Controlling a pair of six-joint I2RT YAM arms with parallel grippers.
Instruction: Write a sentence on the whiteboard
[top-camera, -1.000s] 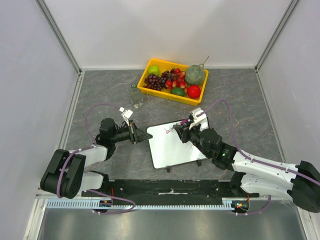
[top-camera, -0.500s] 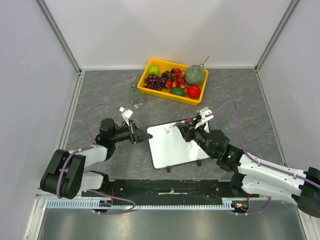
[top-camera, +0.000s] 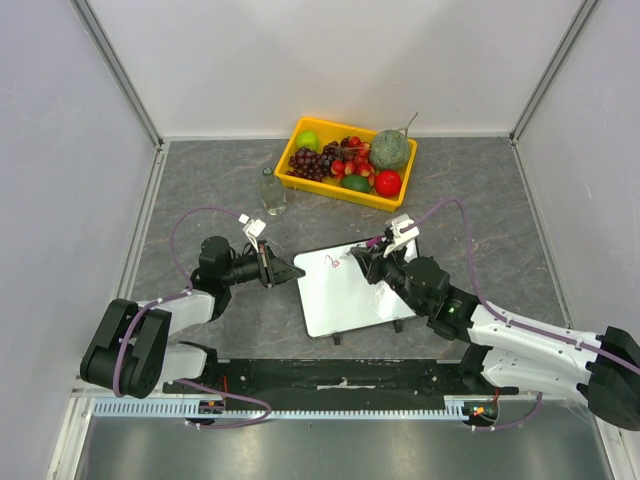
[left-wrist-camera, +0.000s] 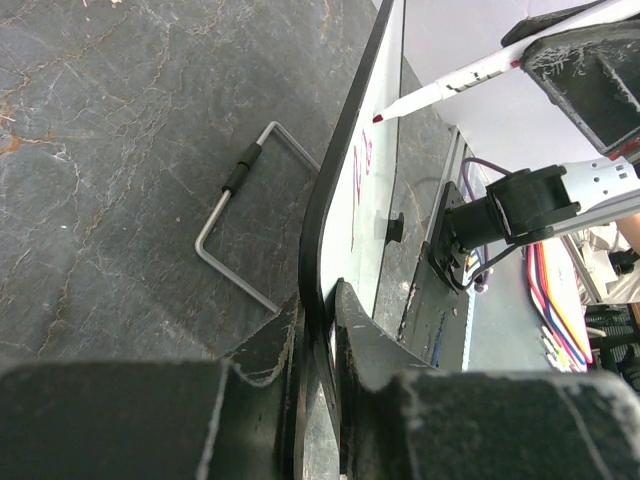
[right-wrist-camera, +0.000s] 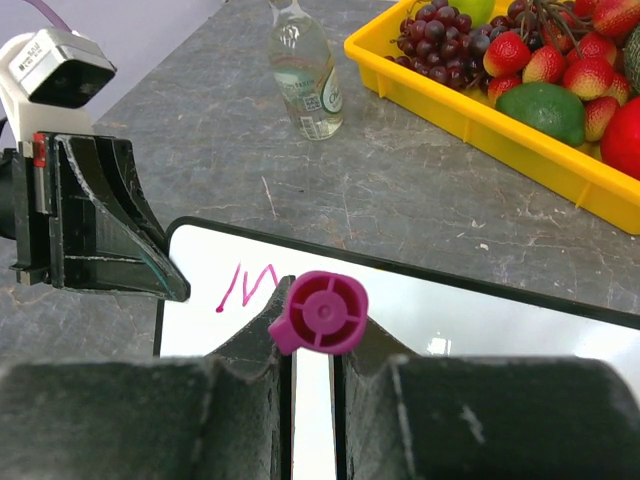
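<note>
The whiteboard lies tilted on the table between the arms, white with a black rim. My left gripper is shut on its left corner, one finger on each face. My right gripper is shut on a magenta marker, seen end-on in the right wrist view. The marker points its tip down at the board's upper left area. The sentence is only a short magenta zigzag there, also seen as lettering in the left wrist view.
A yellow tray of fruit stands at the back, with a small clear bottle just left of it. The board's wire stand rests on the grey table under the board. Walls enclose the table on three sides.
The right wrist swung a little to the right and came back left over the board with the marker. The left arm and the board have not moved.
</note>
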